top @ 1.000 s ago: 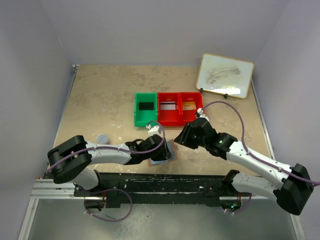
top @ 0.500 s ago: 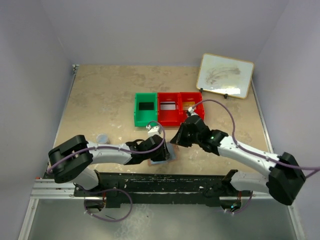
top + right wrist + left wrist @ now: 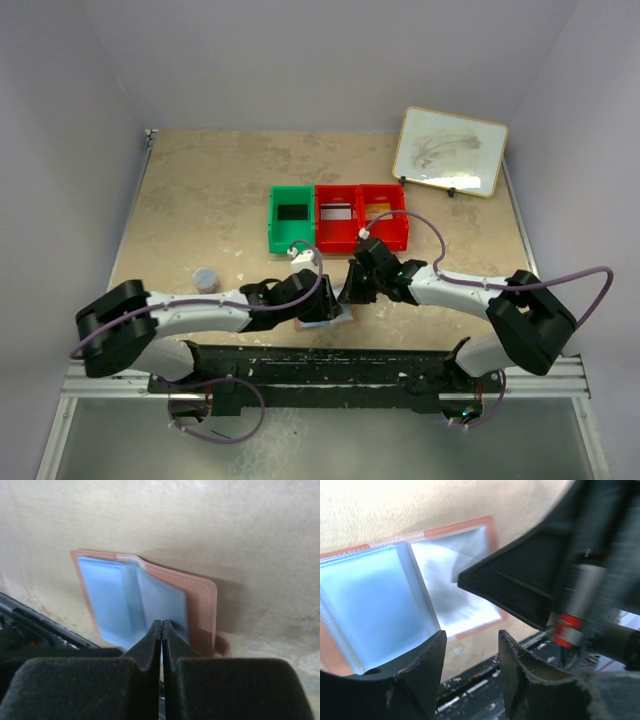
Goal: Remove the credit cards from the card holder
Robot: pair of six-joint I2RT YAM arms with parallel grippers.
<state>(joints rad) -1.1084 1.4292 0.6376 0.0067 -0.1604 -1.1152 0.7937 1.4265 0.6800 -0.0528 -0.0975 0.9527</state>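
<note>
Top view: we see the card holder [image 3: 328, 316] lying open on the table [image 3: 200, 190], pale blue inside up, at 6 o'clock from three bins. The left gripper [image 3: 470, 647] hangs above its near edge, fingers a narrow gap apart and holding nothing. The right gripper [image 3: 161, 626] reaches in from 3 o'clock, fingers pressed together over the blue sleeves; we cannot tell whether they touch. At 12 o'clock a black card [image 3: 291, 212] lies in the green bin [image 3: 273, 225], and a white-grey card [image 3: 336, 212] and a gold card [image 3: 378, 210] lie in the two red bins [image 3: 338, 243]
</note>
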